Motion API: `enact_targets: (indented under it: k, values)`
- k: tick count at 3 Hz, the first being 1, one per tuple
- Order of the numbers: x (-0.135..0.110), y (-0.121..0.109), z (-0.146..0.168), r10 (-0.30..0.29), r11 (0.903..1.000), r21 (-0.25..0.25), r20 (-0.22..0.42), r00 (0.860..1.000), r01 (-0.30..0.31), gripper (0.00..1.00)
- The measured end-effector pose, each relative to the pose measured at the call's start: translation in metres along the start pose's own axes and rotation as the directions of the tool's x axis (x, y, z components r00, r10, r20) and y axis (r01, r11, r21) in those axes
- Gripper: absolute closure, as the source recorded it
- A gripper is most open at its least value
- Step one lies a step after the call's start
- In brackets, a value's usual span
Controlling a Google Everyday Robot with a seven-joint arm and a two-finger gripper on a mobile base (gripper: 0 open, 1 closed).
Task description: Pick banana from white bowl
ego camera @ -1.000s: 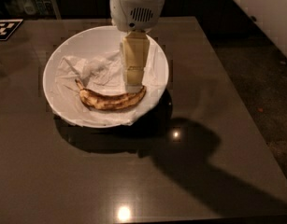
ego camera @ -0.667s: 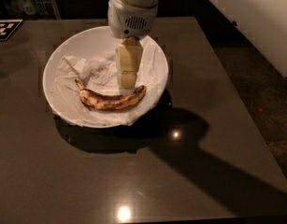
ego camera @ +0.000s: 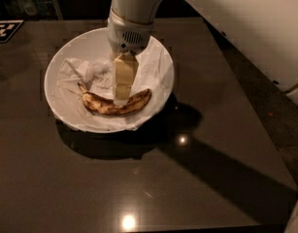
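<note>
The white bowl (ego camera: pixel 66 57) sits on the dark table, lined with wrinkly white paper. The banana (ego camera: pixel 109 106), yellow with brown-black spots, lies curved in the bowl's near half, stem to the left. My gripper (ego camera: pixel 121 99) reaches down from the white arm above the bowl. Its yellowish fingers (ego camera: pixel 124 76) hang straight down, and their tips are at the banana's middle, at its far edge.
The dark glossy table (ego camera: pixel 197 178) carries the bowl in its far left part. A black-and-white marker tag (ego camera: pixel 4 30) lies at the far left corner. My white arm reaches in at the upper right, past the table's edge.
The arm has moved down and slightly to the left, bringing the gripper's tips from above the banana down to its middle. The banana and bowl have not moved.
</note>
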State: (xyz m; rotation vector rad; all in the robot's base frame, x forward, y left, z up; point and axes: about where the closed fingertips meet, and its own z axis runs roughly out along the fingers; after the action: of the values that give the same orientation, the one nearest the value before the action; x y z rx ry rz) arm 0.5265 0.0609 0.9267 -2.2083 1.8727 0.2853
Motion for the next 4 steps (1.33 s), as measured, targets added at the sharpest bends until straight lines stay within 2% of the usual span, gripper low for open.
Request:
enact_targets:
  k: [1, 2, 4]
  values:
    - [0.003, 0.001, 0.02, 0.021, 0.9987, -0.046, 0.012, 1.0, -0.02, 0.17]
    - [0.008, 0.001, 0.039, 0.045, 0.9948, -0.092, 0.009, 0.999, -0.044, 0.27]
    - [0.022, -0.006, 0.073, 0.072, 0.984, -0.162, -0.011, 0.997, -0.073, 0.24]
